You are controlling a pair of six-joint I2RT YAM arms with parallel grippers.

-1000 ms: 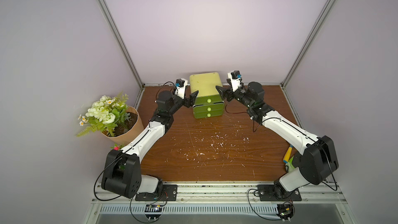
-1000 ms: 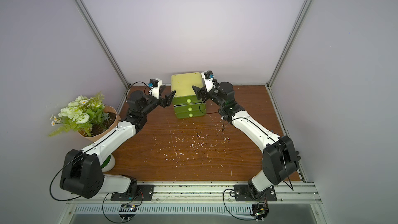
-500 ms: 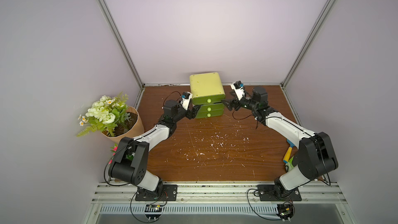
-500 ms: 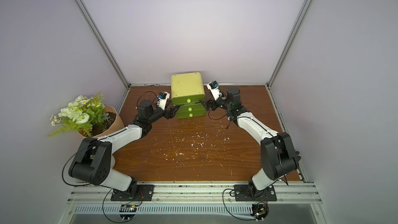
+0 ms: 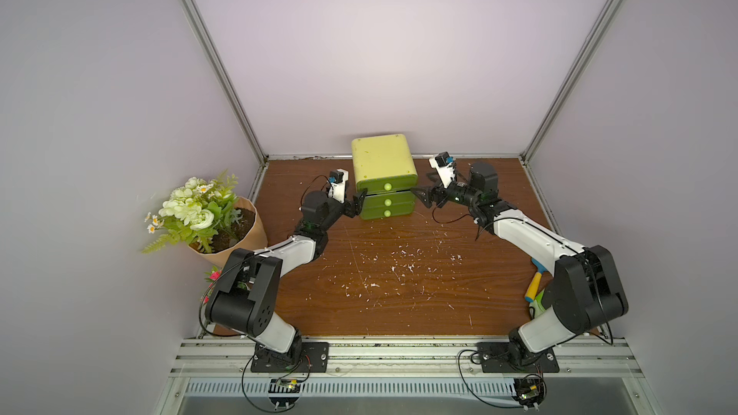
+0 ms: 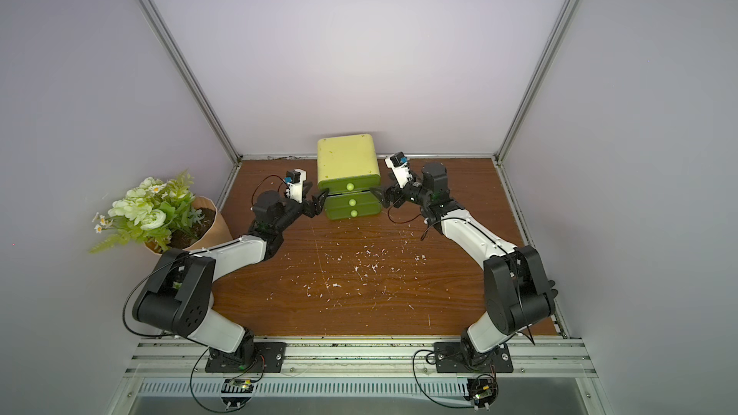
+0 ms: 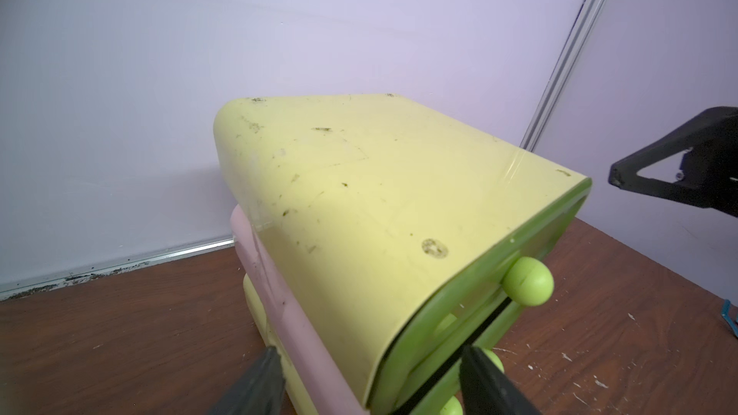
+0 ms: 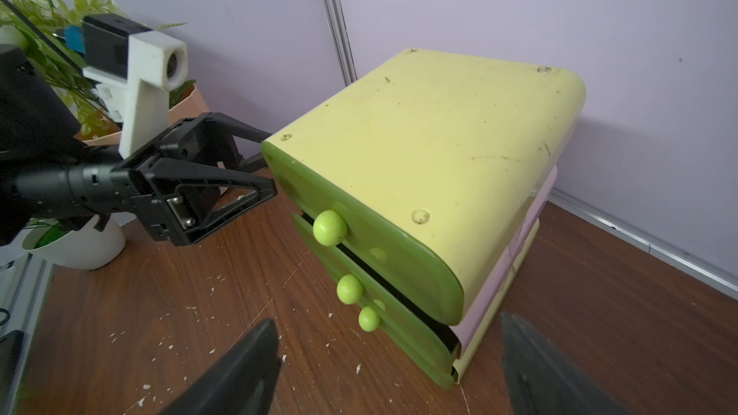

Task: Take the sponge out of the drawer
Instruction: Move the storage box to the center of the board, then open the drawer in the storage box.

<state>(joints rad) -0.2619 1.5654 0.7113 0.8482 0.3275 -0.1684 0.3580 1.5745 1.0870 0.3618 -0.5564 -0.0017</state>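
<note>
Since all three green drawer fronts look shut or nearly so, the sponge shows in no view, and which drawer holds it can't be told. The drawer unit (image 5: 383,157) stands at the back centre of the wood surface (image 5: 399,305), against the rear wall. It has a yellow top casing, a pink middle and a yellow bottom. Round light-green knobs: top knob (image 8: 329,227), middle knob (image 8: 349,288), bottom knob (image 8: 368,318). Thin dark gaps run under the top and middle fronts. The left fingers (image 8: 255,185) are apart, straddling the unit's front corner at top-drawer height, one by the side wall and one before the drawer front. Contact is unclear and nothing is clamped. The right fingers (image 8: 239,369) are wide apart and hold nothing. They are near the opposite front corner, and the left wrist view shows a tip clear of the unit. The unit's top is scuffed and specked. White flecks (image 5: 399,261) litter mid-surface. A flower pot (image 5: 235,233) sits by the left arm and a yellow-and-blue tool (image 5: 533,291) by the right arm. On the circuit board (image 5: 285,384) below the left base, any print is too small to read.
</note>
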